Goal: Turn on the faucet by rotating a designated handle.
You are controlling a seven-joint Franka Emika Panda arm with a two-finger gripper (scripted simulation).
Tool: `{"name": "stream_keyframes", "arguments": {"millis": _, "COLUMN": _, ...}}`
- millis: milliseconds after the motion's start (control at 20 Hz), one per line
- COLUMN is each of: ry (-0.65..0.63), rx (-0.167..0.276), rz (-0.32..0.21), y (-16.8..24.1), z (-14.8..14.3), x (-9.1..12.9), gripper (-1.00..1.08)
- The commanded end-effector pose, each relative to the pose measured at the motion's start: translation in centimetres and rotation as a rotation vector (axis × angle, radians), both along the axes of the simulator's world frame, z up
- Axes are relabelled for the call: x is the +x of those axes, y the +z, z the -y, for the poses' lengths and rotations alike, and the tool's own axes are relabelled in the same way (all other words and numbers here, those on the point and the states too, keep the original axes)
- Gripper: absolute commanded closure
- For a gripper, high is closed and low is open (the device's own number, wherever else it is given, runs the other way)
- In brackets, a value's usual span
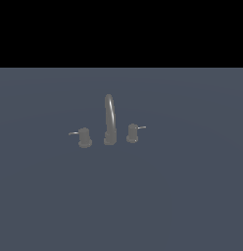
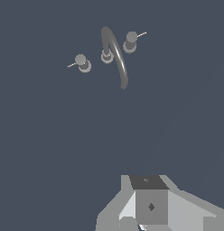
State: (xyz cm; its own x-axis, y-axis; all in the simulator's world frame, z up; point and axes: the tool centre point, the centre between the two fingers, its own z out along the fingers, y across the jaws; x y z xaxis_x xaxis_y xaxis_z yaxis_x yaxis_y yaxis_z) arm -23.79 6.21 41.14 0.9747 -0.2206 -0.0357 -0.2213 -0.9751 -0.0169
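You have all of the work ahead of you: the faucet [image 1: 109,120] stands alone on the flat grey surface [image 1: 192,196], its arched spout [image 1: 109,110] upright between two knobs, and no arm shows in the exterior view. The designated handle [image 1: 84,138], the wider knob on the exterior view's left, has its thin lever drooping outward, untouched. The slimmer knob [image 1: 132,133] sits opposite. Your gripper [image 2: 147,203] is well apart from the faucet in the wrist view; whether its fingers are open, you cannot tell.
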Motion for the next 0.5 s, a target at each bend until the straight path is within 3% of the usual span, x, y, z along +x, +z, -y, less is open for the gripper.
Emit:
{"name": "stream_keyframes", "arguments": {"millis": 0, "ry": -0.051, "rx": -0.001, "rz": 0.0, "y": -1.5, "z": -1.2, "x": 0.7, "gripper": 1.08}}
{"name": "stream_keyframes", "arguments": {"millis": 450, "ry": -0.233, "rx": -0.004, "rz": 0.002, "y": -7.0, "z": -5.1, "x": 3.8, "gripper": 1.08}}
